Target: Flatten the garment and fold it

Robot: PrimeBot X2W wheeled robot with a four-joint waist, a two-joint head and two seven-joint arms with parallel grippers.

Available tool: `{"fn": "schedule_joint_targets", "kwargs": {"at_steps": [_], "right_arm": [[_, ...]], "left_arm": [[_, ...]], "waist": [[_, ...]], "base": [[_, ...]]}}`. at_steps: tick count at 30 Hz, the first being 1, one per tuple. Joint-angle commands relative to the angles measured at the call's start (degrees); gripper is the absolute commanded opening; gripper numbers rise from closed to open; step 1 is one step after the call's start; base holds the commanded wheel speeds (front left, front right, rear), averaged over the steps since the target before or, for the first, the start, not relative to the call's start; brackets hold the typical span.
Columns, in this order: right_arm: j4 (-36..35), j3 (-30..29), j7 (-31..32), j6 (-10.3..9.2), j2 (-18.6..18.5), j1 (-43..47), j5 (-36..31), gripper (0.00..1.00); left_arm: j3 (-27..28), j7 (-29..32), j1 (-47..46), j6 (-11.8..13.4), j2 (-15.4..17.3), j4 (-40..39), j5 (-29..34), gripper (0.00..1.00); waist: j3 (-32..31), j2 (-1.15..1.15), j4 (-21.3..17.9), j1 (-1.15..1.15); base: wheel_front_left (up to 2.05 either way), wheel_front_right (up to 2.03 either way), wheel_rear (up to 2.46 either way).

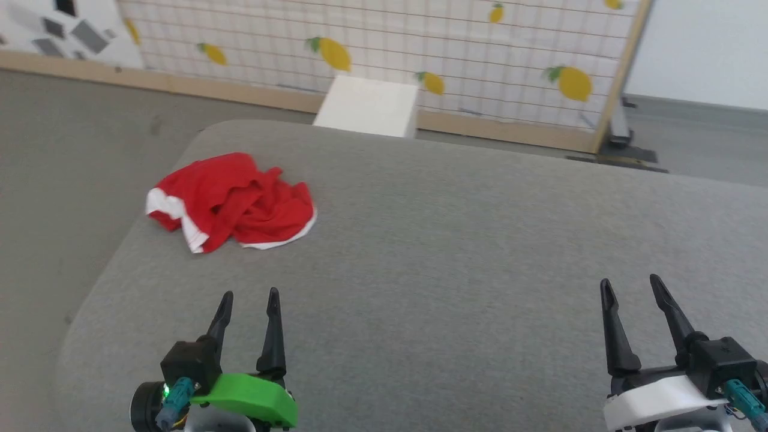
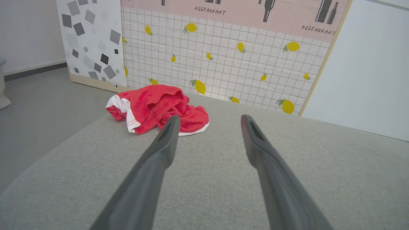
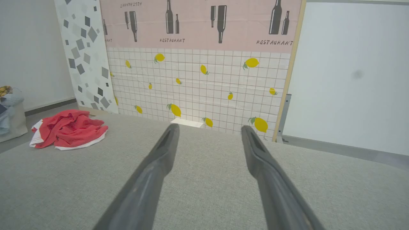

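The garment (image 1: 231, 201) lies crumpled in a loose heap on the grey fabric-covered surface (image 1: 450, 252), near that surface's far left corner, with its left end at the rounded left edge. The fabric is bright red. White trim shows along the near hem and on the left end of the heap. The folds overlap, so I cannot tell the legs and waistband apart. My left gripper (image 1: 251, 294) is at the lower left of the head view, on the near side of the surface, with its fingers pointing toward the garment. Its two fingers are spread apart with nothing between them, and a bare stretch of grey fabric separates the fingertips from the heap. In the left wrist view the garment (image 2: 156, 108) sits ahead and to the left of my left gripper (image 2: 209, 118). My right gripper (image 1: 630, 281) is at the lower right of the head view, well apart from the garment, fingers likewise spread and holding nothing. Neither set of fingertips touches the surface. Beyond the far edge stands a white box (image 1: 367, 105), and behind it a grid-patterned panel with printed lemons (image 1: 480, 42). To the left of that panel stands a white panel with grey squares (image 2: 91, 41). A grey floor (image 1: 72, 132) surrounds the surface. In the right wrist view a basket of clothes (image 3: 9, 118) stands on that floor, left of the garment.
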Motion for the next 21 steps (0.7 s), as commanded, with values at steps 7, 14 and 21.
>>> {"fn": "schedule_joint_targets", "kwargs": {"at_steps": [7, 14, 21], "right_arm": [[0.41, 0.48, -1.15, -0.09, 0.15, 0.41, 1.21, 1.0], [1.04, 1.4, -1.15, -0.09, 0.15, -0.04, 1.62, 1.0], [1.61, 1.77, -1.15, -0.09, 0.15, -0.21, 1.57, 1.0]], "left_arm": [[1.15, -1.02, 0.47, -0.67, 0.11, 0.5, 0.78, 1.0], [2.61, -1.02, 0.72, -0.95, 0.33, 0.12, 1.33, 1.0], [3.08, -1.02, 0.69, -1.32, 0.32, 0.04, 1.87, 1.0]], "waist": [[-0.45, 0.0, 14.33, 0.0], [-0.16, 0.0, 21.59, 0.0], [0.09, 0.0, 26.79, 0.0]], "base": [[0.0, 0.0, 0.0], [0.0, 0.0, 0.0], [0.0, 0.0, 0.0]]}}
